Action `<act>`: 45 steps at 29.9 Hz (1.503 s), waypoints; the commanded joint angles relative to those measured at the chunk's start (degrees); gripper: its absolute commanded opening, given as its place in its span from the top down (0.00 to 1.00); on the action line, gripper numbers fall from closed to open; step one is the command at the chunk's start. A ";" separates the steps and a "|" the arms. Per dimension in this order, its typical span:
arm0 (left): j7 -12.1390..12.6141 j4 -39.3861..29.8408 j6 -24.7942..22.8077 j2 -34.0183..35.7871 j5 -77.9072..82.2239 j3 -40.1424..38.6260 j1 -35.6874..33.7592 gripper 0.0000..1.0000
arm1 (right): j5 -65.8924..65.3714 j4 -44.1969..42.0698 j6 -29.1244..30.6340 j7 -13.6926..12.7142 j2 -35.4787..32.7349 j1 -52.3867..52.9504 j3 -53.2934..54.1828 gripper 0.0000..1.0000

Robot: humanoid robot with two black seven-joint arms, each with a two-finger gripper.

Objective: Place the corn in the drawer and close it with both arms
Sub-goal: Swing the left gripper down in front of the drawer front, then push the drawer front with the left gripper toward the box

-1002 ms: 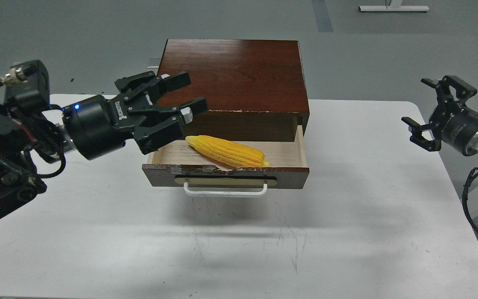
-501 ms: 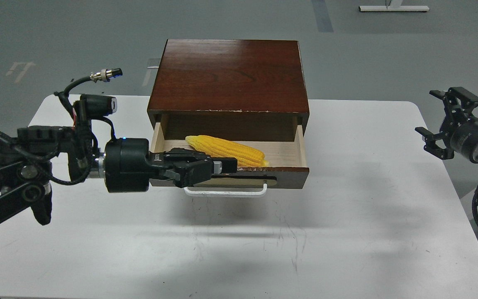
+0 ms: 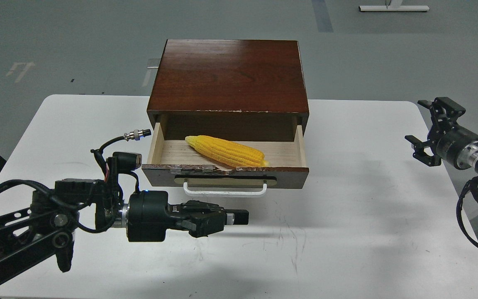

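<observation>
The corn (image 3: pixel 225 151) lies diagonally in the open drawer (image 3: pixel 226 164), tapered tip toward the back left, unmoved from half a second ago. The left claw (image 3: pixel 239 217), then level with the drawer front, now sits lower and nearer the robot, below and in front of the white bar handle (image 3: pixel 225 191), above the white counter (image 3: pixel 347 232), fingers pressed together, holding nothing. The right claw (image 3: pixel 428 126) has shifted slightly left, well apart from the wooden box (image 3: pixel 228 77), fingers spread, empty.
</observation>
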 commanded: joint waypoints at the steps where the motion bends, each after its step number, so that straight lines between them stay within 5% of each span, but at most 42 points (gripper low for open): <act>1: 0.01 0.82 0.01 -0.07 1.04 0.13 1.61 1.00 | -0.08 -0.92 -0.03 0.03 0.87 -0.01 -0.08 0.00; 45: 1.99 15.24 1.55 -2.62 3.50 -1.97 1.79 1.00 | -0.79 -1.36 -0.38 0.03 1.40 -2.56 -0.08 0.00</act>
